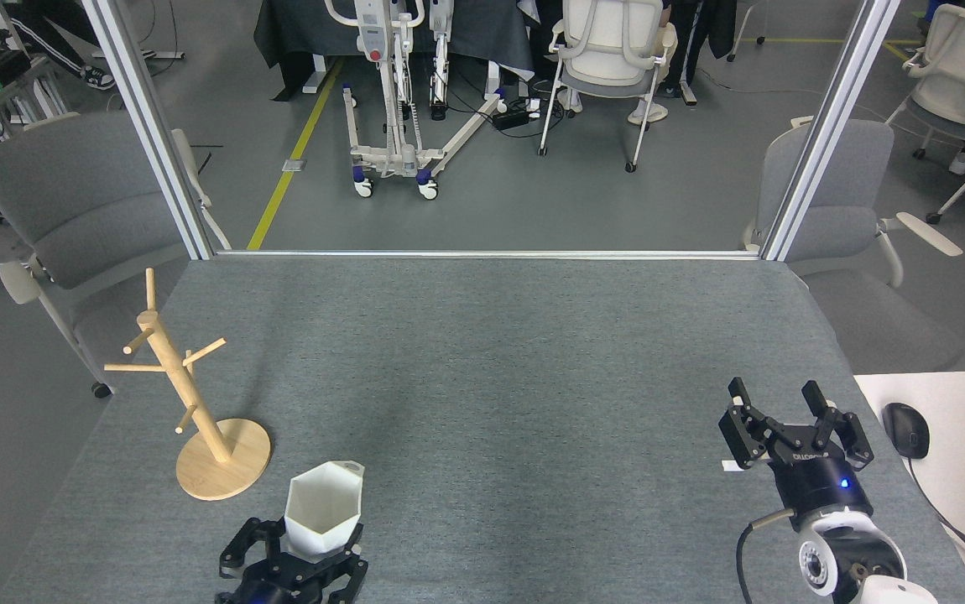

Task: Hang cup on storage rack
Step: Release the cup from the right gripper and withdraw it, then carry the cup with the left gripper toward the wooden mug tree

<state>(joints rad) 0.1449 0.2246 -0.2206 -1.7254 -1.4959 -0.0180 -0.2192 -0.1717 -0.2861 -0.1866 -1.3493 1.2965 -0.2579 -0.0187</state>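
- Left gripper (pixel 298 564) — closed around the lower body of the cup (pixel 322 507), low at the near edge of the table (pixel 491 335); your cup is lifted and held mouth-up, tilted a little toward the far side.
- Cup — white, faceted; a small handle loop shows at its far rim. The inside is white and looks empty.
- Storage rack (pixel 189 403) — stands just left of and beyond the cup; its pegs are bare and nothing hangs on it.
- Right gripper (pixel 793 419) — fingers spread wide, holding nothing, well apart on the right.
- Step in hand, as judged — carrying the cup to the rack. Turn the handle toward a free peg, come in above the peg's tip, and keep clear of the post so the light base is not tipped.
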